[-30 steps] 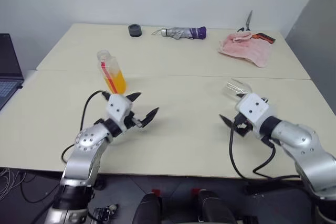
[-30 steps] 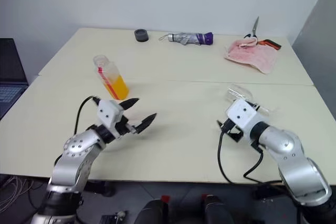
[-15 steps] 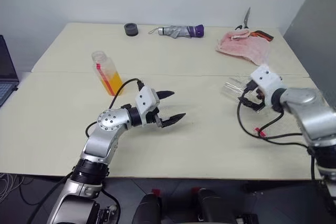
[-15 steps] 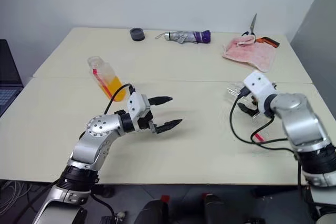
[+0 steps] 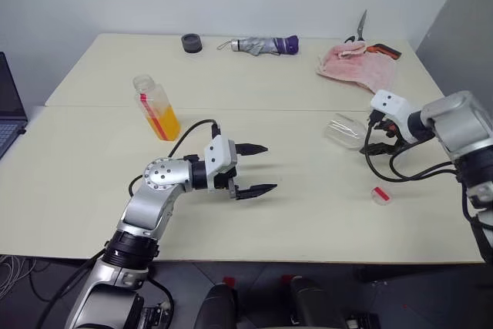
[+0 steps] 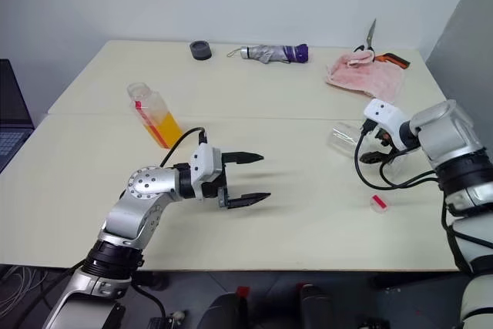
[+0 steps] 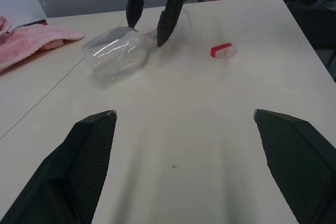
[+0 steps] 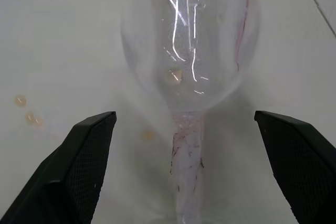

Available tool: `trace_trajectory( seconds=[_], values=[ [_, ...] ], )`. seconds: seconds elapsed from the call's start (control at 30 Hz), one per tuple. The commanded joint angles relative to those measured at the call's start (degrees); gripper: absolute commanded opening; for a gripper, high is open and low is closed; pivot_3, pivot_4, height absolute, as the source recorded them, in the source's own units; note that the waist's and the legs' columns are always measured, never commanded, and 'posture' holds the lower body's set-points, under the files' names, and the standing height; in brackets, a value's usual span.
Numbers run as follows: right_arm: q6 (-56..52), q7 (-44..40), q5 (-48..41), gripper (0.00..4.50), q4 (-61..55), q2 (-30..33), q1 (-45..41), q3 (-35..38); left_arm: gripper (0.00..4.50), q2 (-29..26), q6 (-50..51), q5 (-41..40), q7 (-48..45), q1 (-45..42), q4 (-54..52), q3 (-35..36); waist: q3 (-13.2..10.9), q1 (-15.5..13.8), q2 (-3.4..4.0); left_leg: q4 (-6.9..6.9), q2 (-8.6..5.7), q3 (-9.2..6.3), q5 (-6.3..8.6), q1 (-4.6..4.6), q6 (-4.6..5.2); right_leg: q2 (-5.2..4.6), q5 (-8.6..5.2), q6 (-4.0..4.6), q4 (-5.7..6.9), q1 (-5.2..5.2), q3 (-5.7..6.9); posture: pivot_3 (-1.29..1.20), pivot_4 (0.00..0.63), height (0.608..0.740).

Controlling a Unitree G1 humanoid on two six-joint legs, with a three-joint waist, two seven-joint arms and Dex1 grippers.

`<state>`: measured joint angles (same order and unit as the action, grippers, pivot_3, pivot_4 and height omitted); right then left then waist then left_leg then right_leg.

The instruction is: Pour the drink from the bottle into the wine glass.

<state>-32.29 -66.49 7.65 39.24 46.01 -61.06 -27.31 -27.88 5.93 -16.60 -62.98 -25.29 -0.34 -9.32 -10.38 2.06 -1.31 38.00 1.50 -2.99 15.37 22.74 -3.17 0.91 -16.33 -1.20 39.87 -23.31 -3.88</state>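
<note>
Reaching for the wine glass [image 5: 344, 130], lying on its side on the desk [image 5: 308, 213], bowl towards the left tool [image 5: 256, 169], stem running back between the right tool's [image 7: 148, 23] wide-spread black fingers. Best closing low on the stem, gently, then tipping upright without rolling; thin clear glass, rounded, slippery, likely fragile. Left tool hovering wide and empty over bare desk, pointing towards the glass. Bottle [image 5: 155, 106] standing well behind the left tool, squarish clear plastic, red strip, uncapped, orange drink [image 5: 166, 123] filling its lower part. Small red cap [image 5: 380, 195] lying just beside the right tool.
</note>
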Motion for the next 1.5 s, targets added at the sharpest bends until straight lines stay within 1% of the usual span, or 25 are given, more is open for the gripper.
trace_trajectory(
  seconds=[0.03,0.13,0.23,0.33,0.43,0.47,0.57,0.6,0.77,0.83,0.93,1.0,1.07,1.17,1.23,1.33,1.4,1.5],
  values=[
    [5.9,-1.8,4.5,4.50,8.0,-1.2,-3.8,-2.0,4.48,0.2,-1.0,0.3,0.9,0.3,-2.1,0.1,0.0,0.0,0.01,0.00,0.01,-0.01,0.00,0.01,0.00,-0.01,0.00,0.00,0.00,0.00,0.00,0.00,0.150,0.740],
    [9.7,-2.4,7.4,4.50,14.8,-3.0,-6.1,-2.9,4.48,0.3,-1.7,0.8,1.6,1.1,-2.2,0.1,0.0,0.0,0.03,0.00,0.02,0.00,0.00,0.00,0.00,-0.06,0.00,0.01,0.01,0.00,0.00,0.00,0.150,0.740],
    [12.4,-3.1,9.6,3.92,20.6,-4.9,-8.3,-3.1,4.50,0.3,-1.9,1.0,2.2,1.8,-2.7,0.2,0.0,0.0,0.07,0.00,0.02,0.02,0.00,0.01,0.00,-0.08,0.01,0.01,0.02,-0.02,-0.02,0.00,0.150,0.740],
    [14.2,-3.4,11.1,2.96,24.8,-6.5,-10.5,-2.8,4.50,0.4,-2.1,1.3,2.7,2.7,-3.1,0.1,-0.1,0.1,0.15,-0.01,0.03,0.04,0.00,-0.02,-0.01,-0.08,0.01,0.01,0.05,-0.02,-0.03,0.00,0.150,0.740],
    [15.4,-3.6,12.3,1.82,27.4,-7.6,-11.9,-2.5,4.50,0.4,-2.2,1.5,3.2,3.4,-3.7,0.0,-0.1,0.1,0.19,0.00,0.03,0.03,0.00,-0.01,-0.01,-0.08,0.01,0.01,0.06,-0.02,-0.03,0.00,0.150,0.740],
    [15.7,-3.5,12.6,1.55,28.1,-7.9,-12.1,-2.4,4.50,0.4,-2.1,1.5,3.3,3.5,-3.8,0.0,-0.1,0.1,0.19,0.00,0.04,0.03,0.00,-0.01,-0.01,-0.09,0.01,0.01,0.06,-0.03,-0.03,0.00,0.150,0.740],
    [16.4,-3.3,13.3,0.45,29.5,-8.5,-12.4,-2.0,4.50,0.3,-1.9,1.5,3.5,3.8,-4.2,0.1,-0.1,0.1,0.20,0.00,0.03,0.02,-0.01,0.00,-0.01,-0.10,0.01,0.01,0.07,-0.02,-0.02,0.00,0.150,0.740],
    [16.5,-3.7,13.2,0.26,29.6,-8.5,-12.6,-1.7,4.50,0.2,-1.6,1.4,3.6,4.1,-4.5,0.1,-0.1,0.1,0.21,0.00,0.03,0.02,0.00,-0.01,-0.01,-0.10,0.01,0.01,0.06,-0.02,-0.03,0.00,0.150,0.740],
    [13.4,-7.4,9.5,0.23,28.2,-9.3,-14.5,2.7,4.50,-1.1,0.5,0.2,3.9,5.9,-5.6,1.4,-0.2,0.2,0.31,0.00,0.03,0.03,0.00,-0.01,-0.01,-0.10,0.01,0.01,0.08,-0.03,-0.03,0.00,0.150,0.740],
    [8.6,-9.9,5.5,0.23,24.9,-10.9,-15.2,6.7,4.50,-2.0,2.4,-1.2,4.3,7.0,-6.2,2.9,-0.2,0.7,0.41,-0.01,0.04,0.05,0.00,-0.01,-0.01,-0.09,0.01,0.01,0.10,-0.05,-0.05,0.00,0.150,0.740],
    [2.0,-9.3,-0.7,0.23,16.8,-13.6,-13.0,13.1,4.50,-3.0,5.4,-3.1,5.0,8.4,-7.2,5.1,-0.3,1.3,0.45,-0.02,0.11,0.01,0.00,-0.01,-0.01,-0.10,0.01,0.02,0.12,-0.07,-0.04,0.00,0.150,0.740],
    [0.0,-4.6,-4.6,0.23,8.6,-16.7,-8.7,17.6,4.50,-4.1,6.9,-3.9,5.4,9.2,-7.5,6.7,-0.3,1.3,0.45,-0.03,0.12,-0.05,0.00,0.00,-0.01,-0.10,0.01,0.02,0.13,-0.08,0.00,0.00,0.150,0.740],
    [0.7,4.6,-8.6,0.23,1.3,-22.3,-3.0,23.4,4.50,-5.0,8.8,-5.0,6.3,9.7,-7.7,8.9,-0.2,1.3,0.37,-0.03,0.16,-0.15,0.00,0.01,-0.01,-0.09,0.01,0.03,0.14,-0.05,0.09,0.00,0.150,0.740],
    [9.5,17.9,-11.1,0.23,-3.3,-32.2,3.8,28.2,4.50,-6.5,11.1,-6.1,7.6,9.5,-8.3,11.8,-0.2,1.3,0.38,-0.01,0.17,-0.21,-0.01,0.04,-0.01,-0.10,0.01,0.03,0.16,-0.04,0.12,0.00,0.150,0.740],
    [15.8,25.3,-11.7,0.23,-2.1,-37.8,5.7,29.7,4.50,-7.6,11.9,-6.6,8.0,9.1,-8.2,13.3,-0.2,1.3,0.39,0.00,0.16,-0.19,-0.01,0.08,-0.03,-0.10,0.01,0.03,0.18,-0.09,0.11,0.00,0.150,0.740],
    [23.8,33.4,-11.3,0.23,2.1,-43.5,7.0,30.2,4.50,-9.0,13.1,-7.2,8.3,8.6,-8.0,15.0,-0.2,1.3,0.39,0.04,0.14,-0.09,-0.02,0.09,-0.03,-0.12,0.01,0.02,0.21,-0.11,0.03,0.00,0.150,0.740],
    [28.1,36.0,-12.0,0.23,4.6,-45.9,7.7,30.7,4.50,-9.7,13.6,-7.3,8.4,8.3,-8.1,15.4,-0.2,1.2,0.39,0.03,0.14,-0.09,-0.02,0.08,-0.03,-0.13,0.01,0.02,0.20,-0.11,0.04,0.00,0.150,0.740],
    [31.5,37.4,-12.3,0.23,5.8,-47.4,9.8,30.2,4.50,-10.7,14.1,-7.4,8.1,8.2,-8.6,15.8,-0.2,1.1,0.39,-0.01,0.13,-0.13,-0.02,0.10,-0.03,-0.13,0.01,0.02,0.16,-0.11,0.09,0.00,0.150,0.740]
  ],
)
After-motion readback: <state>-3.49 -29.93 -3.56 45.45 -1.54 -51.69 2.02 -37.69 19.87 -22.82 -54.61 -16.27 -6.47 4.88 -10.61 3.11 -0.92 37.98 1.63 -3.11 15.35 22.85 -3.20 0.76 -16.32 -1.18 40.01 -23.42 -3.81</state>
